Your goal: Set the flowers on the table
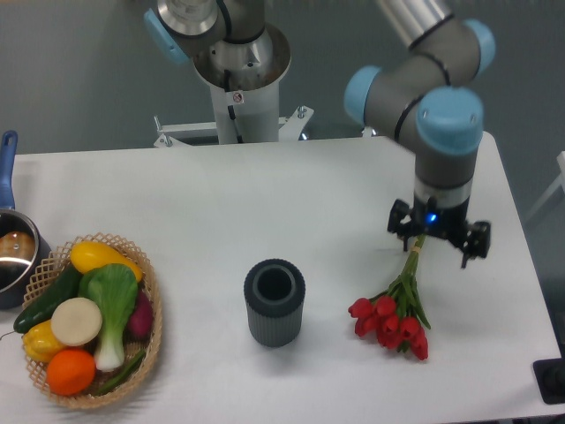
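White and matte, the table [265, 190] fills most of the view, with a grey wall behind it and the arm's pedestal standing at its far edge. Nearest the camera on the left sits a wicker basket [150, 340] heaped with vegetables and fruit: an orange, a yellow pepper, a cucumber, a leafy green. Nearer the middle stands a dark ribbed cylinder [274, 302], upright and open at the top. To its right, apart from it, lie the flowers [394, 316]: a tight cluster of red tulip buds resting on the tabletop, their green stems running away toward the gripper [418, 245]. The stems slant, so the bunch lies at a tilt, buds toward the camera. The gripper is open, clear of the stem ends, though its fingers are small and partly hidden under the wrist. The buds seem to touch the surface, as do the stems. Farther back on the left, a blue-handled saucepan [11, 238] sits at the table's edge.
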You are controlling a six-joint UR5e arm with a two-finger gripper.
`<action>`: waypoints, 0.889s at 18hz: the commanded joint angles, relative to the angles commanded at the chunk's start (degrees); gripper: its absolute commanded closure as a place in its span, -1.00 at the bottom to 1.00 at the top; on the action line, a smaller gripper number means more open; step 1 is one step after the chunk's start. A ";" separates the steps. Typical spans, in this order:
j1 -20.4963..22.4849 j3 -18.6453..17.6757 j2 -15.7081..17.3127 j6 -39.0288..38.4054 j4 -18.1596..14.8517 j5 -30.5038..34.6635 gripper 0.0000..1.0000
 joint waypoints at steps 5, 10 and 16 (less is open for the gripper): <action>3.96 1.40 4.05 11.56 -8.94 -0.35 -1.00; 9.49 4.22 6.95 25.12 -20.30 -2.80 -1.00; 18.37 4.66 10.21 37.06 -27.86 -8.35 -1.00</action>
